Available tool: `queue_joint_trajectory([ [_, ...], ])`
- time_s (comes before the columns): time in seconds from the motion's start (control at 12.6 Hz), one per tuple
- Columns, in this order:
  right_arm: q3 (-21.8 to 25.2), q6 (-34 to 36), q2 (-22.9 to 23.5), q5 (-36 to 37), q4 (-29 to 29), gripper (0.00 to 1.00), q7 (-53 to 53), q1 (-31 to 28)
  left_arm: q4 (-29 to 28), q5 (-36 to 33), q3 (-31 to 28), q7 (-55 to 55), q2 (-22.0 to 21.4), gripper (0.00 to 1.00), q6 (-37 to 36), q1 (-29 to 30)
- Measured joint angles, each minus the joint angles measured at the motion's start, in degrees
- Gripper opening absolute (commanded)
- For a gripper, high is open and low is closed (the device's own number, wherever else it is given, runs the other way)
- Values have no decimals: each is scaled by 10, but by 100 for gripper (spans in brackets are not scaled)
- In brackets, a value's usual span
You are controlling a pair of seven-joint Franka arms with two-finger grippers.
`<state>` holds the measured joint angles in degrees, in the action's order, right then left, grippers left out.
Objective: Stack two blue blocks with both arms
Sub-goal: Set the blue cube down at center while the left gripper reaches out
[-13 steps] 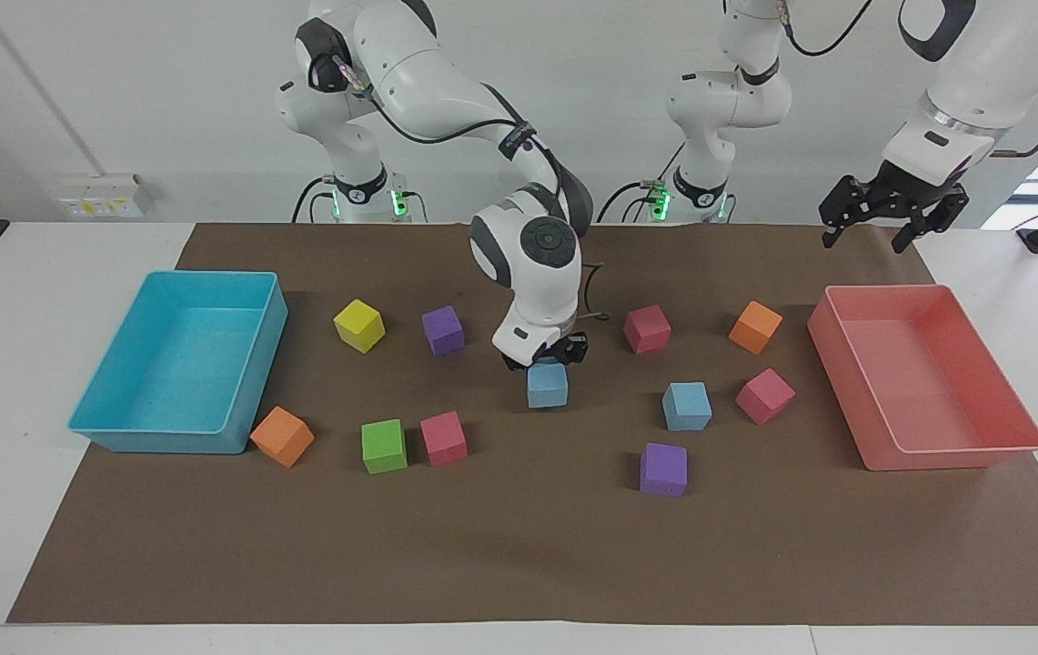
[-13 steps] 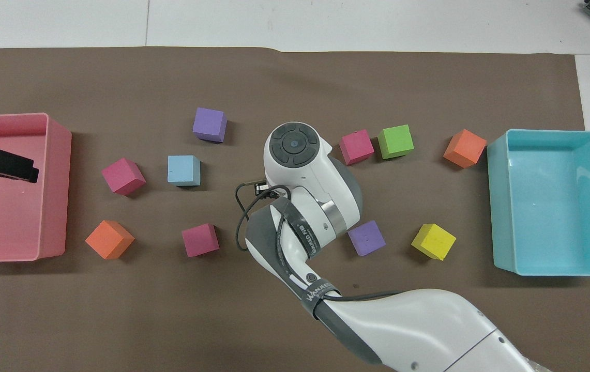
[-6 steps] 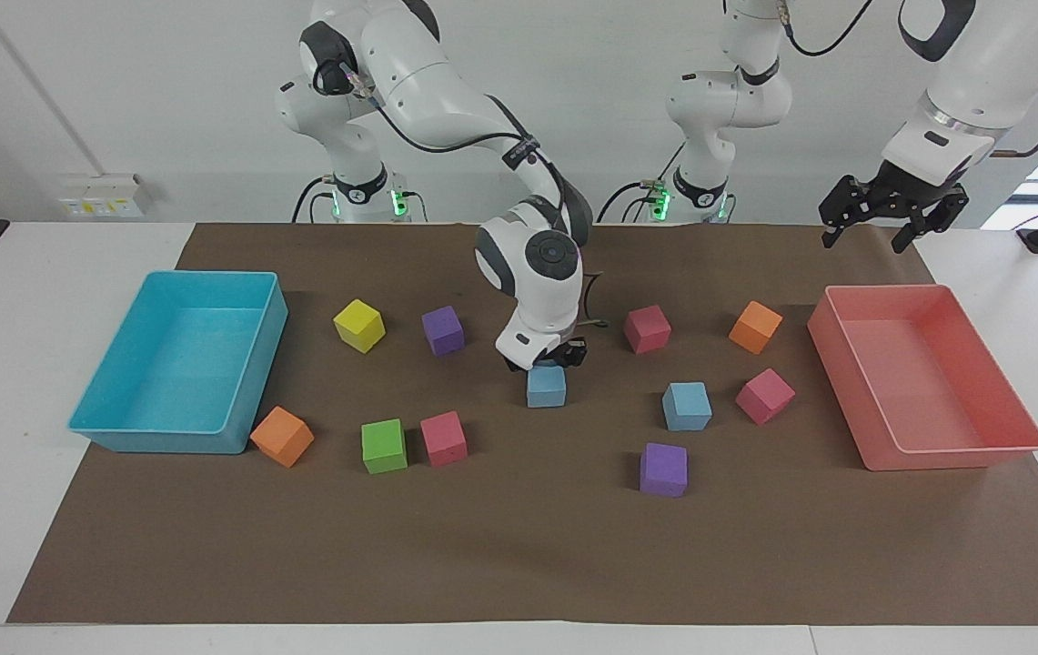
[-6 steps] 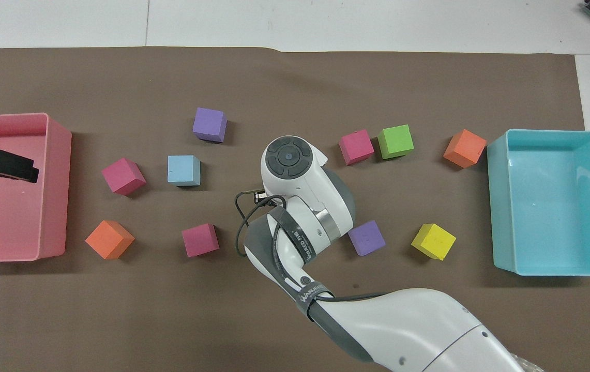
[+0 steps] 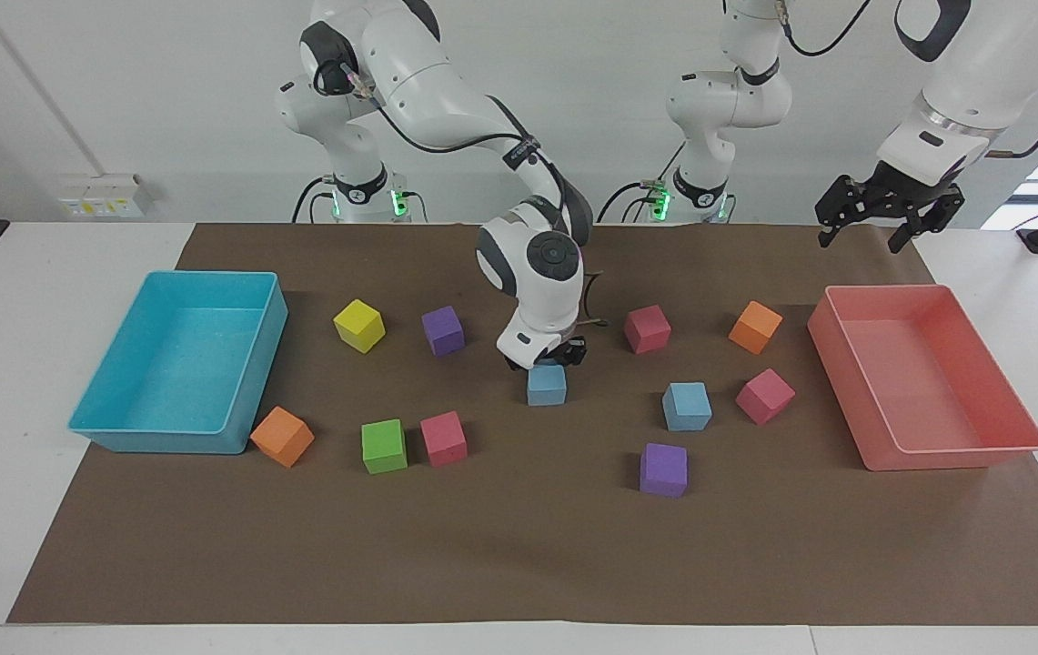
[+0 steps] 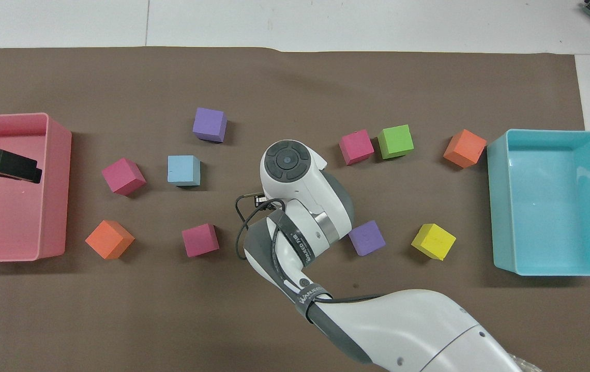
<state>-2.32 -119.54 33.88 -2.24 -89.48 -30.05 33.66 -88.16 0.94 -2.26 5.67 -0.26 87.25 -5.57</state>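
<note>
I am watching the first blue block point(image 5: 546, 385) sitting on the brown paper mat point(image 5: 519, 564) at mid-counter, hidden under the arm in the overhead view. The right end effector point(image 5: 548, 357) is down at this block; I cannot tell whether its fingers are clamping the block's sides or standing apart, since the wrist is covering them.

The second blue block point(image 5: 687, 406) point(image 6: 183, 170) is lying toward the left arm's end of the counter, well apart from the first and slightly farther from the robots. A magenta cube point(image 5: 764, 396) is sitting just beside it, and a purple cube point(image 5: 663, 469) is lying near it, farther from the robots.

The left end effector point(image 5: 864, 226) is hanging in the air with its fingers spread apart, holding nothing, over the pink tray point(image 5: 1010, 437) at that arm's end; this arm is waiting.

Toward the right arm's end, I am noting a second purple cube point(image 5: 443, 329), a yellow cube point(image 5: 359, 325), a green cube point(image 5: 384, 446) close beside a pink cube point(image 5: 443, 438), an orange cube point(image 5: 282, 436) and the turquoise tray point(image 5: 118, 428).
</note>
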Motion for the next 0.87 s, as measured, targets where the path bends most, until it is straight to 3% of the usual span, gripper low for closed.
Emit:
queue_joint_trajectory([
  [0.4, -4, -7, -9, 0, 3, 100, -13, 1, -8, 0, 3, 0, 33, 100, 81, -1],
  [0.87, -1, 0, -92, -22, 4, 100, -31, -45, -52, 0, 8, -28, 103, 100, 210, -32],
])
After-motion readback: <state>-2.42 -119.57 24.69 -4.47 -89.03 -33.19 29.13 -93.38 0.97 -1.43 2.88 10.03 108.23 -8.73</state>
